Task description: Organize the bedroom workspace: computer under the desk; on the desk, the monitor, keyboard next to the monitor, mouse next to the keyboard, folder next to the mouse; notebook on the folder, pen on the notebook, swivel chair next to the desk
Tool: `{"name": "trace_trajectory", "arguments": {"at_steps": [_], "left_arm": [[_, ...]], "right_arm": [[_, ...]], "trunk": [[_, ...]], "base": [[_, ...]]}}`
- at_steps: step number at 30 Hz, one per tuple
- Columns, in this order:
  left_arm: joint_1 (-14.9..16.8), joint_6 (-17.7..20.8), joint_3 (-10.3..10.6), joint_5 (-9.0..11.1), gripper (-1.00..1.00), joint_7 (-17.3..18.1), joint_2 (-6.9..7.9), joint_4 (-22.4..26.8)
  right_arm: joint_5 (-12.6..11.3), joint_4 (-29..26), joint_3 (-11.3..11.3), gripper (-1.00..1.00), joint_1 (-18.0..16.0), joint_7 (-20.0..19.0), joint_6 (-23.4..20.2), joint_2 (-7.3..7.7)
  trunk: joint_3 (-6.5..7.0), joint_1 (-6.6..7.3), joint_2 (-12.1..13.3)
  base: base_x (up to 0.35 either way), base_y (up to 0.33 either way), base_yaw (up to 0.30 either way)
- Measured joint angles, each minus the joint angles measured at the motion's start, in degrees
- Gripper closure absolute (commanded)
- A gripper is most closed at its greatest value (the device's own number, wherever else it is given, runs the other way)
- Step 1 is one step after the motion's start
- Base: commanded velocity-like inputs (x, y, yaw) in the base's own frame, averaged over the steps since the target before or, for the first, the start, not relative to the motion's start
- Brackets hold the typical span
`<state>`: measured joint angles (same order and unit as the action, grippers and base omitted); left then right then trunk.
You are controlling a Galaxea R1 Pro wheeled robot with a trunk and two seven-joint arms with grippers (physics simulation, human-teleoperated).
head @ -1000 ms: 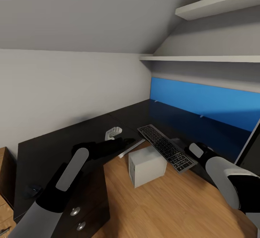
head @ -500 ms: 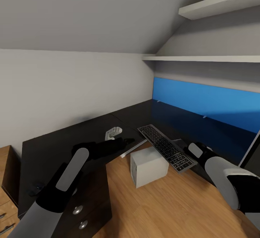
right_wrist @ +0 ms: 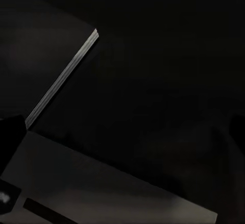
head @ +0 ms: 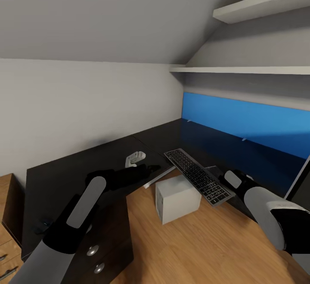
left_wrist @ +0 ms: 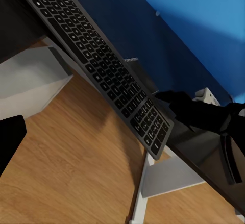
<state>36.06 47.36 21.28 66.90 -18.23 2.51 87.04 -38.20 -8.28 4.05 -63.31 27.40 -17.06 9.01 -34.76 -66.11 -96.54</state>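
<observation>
The keyboard [head: 199, 176] sat at centre-right of the head frame, tilted, its far end over the black tabletop [head: 77, 167] and its near end jutting past the edge above the wood floor [head: 193, 245]. The right end effector [head: 224, 185] was at that near end but was not carrying it; its fingers were wide open. In the left wrist view the keyboard [left_wrist: 97, 63] ran diagonally, with the dark right end effector [left_wrist: 173, 100] touching its lower corner. The left end effector [head: 144, 170] lay low over the tabletop edge at centre; its fingers merged with the black surface, so released or clenched I could not tell.

Judging by how things lay, the computer [head: 175, 198] stood on the floor in the desk's inner corner, roughly in place. The monitor [head: 299, 176] showed as a sliver at the right edge, seemingly on the tabletop. The keyboard was not yet set down flat. A small dark lump at lower left [head: 44, 223] might have been the mouse; too small to be sure. The folder, notebook, pen and chair steps remained.

Against the frame a second before, the whole view had slid slightly rightward, a camera shift; since the half-second frame nothing had visibly moved.
</observation>
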Motion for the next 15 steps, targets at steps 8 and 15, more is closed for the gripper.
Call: {"name": "trace_trajectory", "arguments": {"at_steps": [8, 15], "left_arm": [[0.01, 0.00, 0.09, 0.01, -1.00, -0.02, -0.01, 0.00], [0.01, 0.03, 0.09, 0.01, -1.00, -0.09, 0.00, 0.00]], "right_arm": [[-0.89, 0.07, -0.30, -1.00, 0.04, -0.09, 0.02, 0.00], [-0.92, 0.14, -0.30, -1.00, 0.04, -0.09, 0.02, -0.05]], "trunk": [[0.16, 0.21, 0.39], [1.42, 1.75, 3.20]], "base": [[0.000, 0.000, 0.000], [0.000, 0.000, 0.000]]}}
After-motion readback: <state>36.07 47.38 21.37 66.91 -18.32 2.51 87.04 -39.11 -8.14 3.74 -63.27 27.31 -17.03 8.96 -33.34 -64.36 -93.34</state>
